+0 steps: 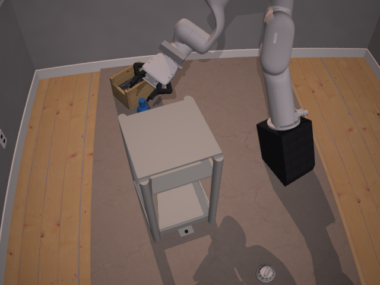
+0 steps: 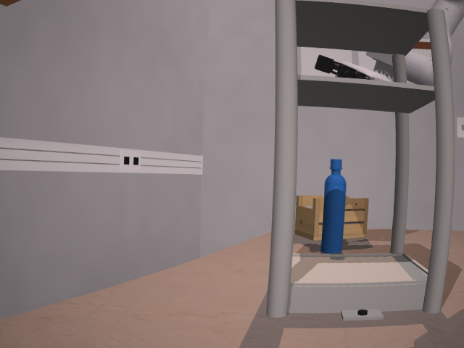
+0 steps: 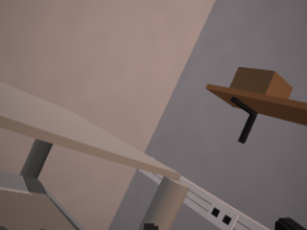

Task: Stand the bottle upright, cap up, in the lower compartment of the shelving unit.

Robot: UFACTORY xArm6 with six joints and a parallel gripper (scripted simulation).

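Grey-walled room, brown floor. Bottle [image 1: 142,105] stands upright, cap up, on the floor behind the shelving unit [image 1: 171,135], at its 11 o'clock; lower compartment holds nothing. Jaws [image 1: 143,87] part open, empty, well above the cap. Grasp and placement remain

Shelving unit [image 1: 171,132] stands mid-floor on grey mat; top board hides most of interior, lower compartment floor visible at near side. Blue bottle [image 1: 142,105] upright on floor behind unit's far-left corner, just beside wooden crate [image 1: 132,90]. Gripper [image 1: 145,87] tilted above crate and bottle, jaws apart, empty. Arm rises from black pedestal [image 1: 288,159] right of unit.
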